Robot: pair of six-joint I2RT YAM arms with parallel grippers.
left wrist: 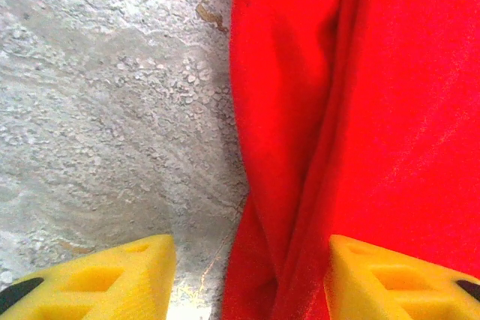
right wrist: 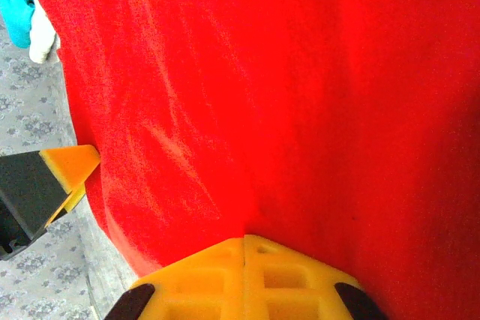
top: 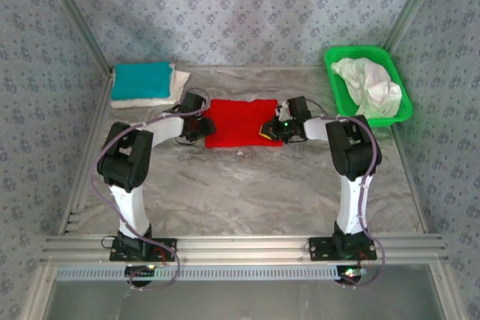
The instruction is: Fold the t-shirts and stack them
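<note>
**Desk:** Right gripper (right wrist: pixel 244 249) first. What is it doing?

**Photographer:** Its pads are pressed together at the right edge of the red t-shirt (top: pixel 238 121). There appears to be a pinch of cloth between them, though the wrist view is too close to be sure. The left gripper (left wrist: pixel 251 260) has its fingers apart, straddling the shirt's rolled left edge. One pad is over the bare table (top: pixel 247 185), the other over cloth.

**Desk:** What could go wrong from here?

**Photographer:** An uneven pick, I'd judge. If the left closes on only the top layer of that roll, or the right's hold is thin, one side may slip out on the lift. The fold would then come out crooked or bunched. The roll could also get trapped inside the fold and leave a lump.

**Desk:** And the shirt itself?

**Photographer:** It is bright red and already a rough rectangle, lying flat toward the back of the table between the two grippers. The middle is smooth, and a long ridge and crease run down its left side.

**Desk:** Around it?

**Photographer:** At back left, well apart, a folded teal t-shirt (top: pixel 141 80) sits on a folded white t-shirt (top: pixel 178 82). At back right, a green basket (top: pixel 358 50) holds crumpled white t-shirts (top: pixel 367 84), not yet folded.
</note>
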